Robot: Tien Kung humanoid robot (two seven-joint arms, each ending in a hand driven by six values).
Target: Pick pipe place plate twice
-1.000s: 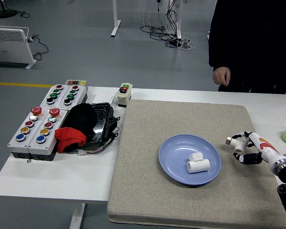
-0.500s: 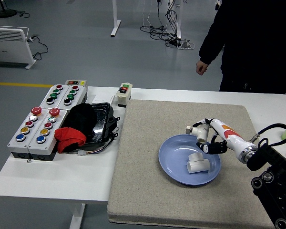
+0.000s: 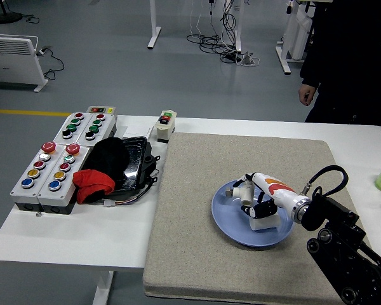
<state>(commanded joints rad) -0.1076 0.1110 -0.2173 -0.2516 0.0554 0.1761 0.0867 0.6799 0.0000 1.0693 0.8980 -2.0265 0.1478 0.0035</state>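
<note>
White pipe (image 3: 264, 222) on blue plate (image 3: 232, 225), under right hand (image 3: 254, 198); fingers curled, touching pipe.

Button boxes (image 3: 54, 166), black tray (image 3: 128, 166), red cloth (image 3: 93, 182).

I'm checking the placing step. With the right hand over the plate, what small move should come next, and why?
Probably lower slightly and open the fingers. The right hand holds a pipe above the plate, beside the pipe already lying there, so it looks ready to be released.
</note>
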